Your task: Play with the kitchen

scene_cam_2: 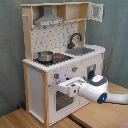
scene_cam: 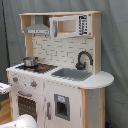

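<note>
The kitchen (scene_cam: 60, 95) (scene_cam_2: 37, 82) is a toy of white panels and light wood. It has a hood (scene_cam_2: 50, 21), a black faucet (scene_cam: 84, 59) (scene_cam_2: 75, 39), a grey sink (scene_cam: 72, 74) and a red-ringed hob (scene_cam_2: 61, 58). A small metal pot (scene_cam: 30, 62) (scene_cam_2: 45, 56) stands on the hob. In the second exterior view my white arm (scene_cam_2: 102, 91) reaches in from the right. My gripper (scene_cam_2: 67, 88) is right in front of the top of the windowed oven door (scene_cam_2: 62, 101). In the first exterior view only part of the arm (scene_cam: 20, 122) shows, at the bottom left.
An upper cabinet door (scene_cam_2: 97, 11) stands open at the top right of the second exterior view. A microwave-like windowed panel (scene_cam: 67, 26) sits beside the hood. The kitchen stands on a wooden surface (scene_cam_2: 25, 119), with a grey curtain (scene_cam: 115, 50) behind it.
</note>
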You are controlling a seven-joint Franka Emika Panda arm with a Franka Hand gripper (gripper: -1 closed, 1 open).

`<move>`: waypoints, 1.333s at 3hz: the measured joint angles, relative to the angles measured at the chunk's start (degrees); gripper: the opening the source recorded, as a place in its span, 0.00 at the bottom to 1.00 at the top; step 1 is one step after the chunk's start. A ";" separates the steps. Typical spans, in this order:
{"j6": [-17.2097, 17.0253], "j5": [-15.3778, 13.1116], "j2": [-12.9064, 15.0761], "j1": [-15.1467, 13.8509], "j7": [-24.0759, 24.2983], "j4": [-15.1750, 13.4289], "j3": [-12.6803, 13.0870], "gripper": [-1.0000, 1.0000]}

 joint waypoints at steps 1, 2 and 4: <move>-3.28 0.02 0.01 4.55 1.70 -1.76 0.20 1.00; -5.84 0.03 0.02 8.80 3.70 -4.01 0.23 1.00; -11.18 0.15 0.10 17.38 4.35 -9.58 0.58 1.00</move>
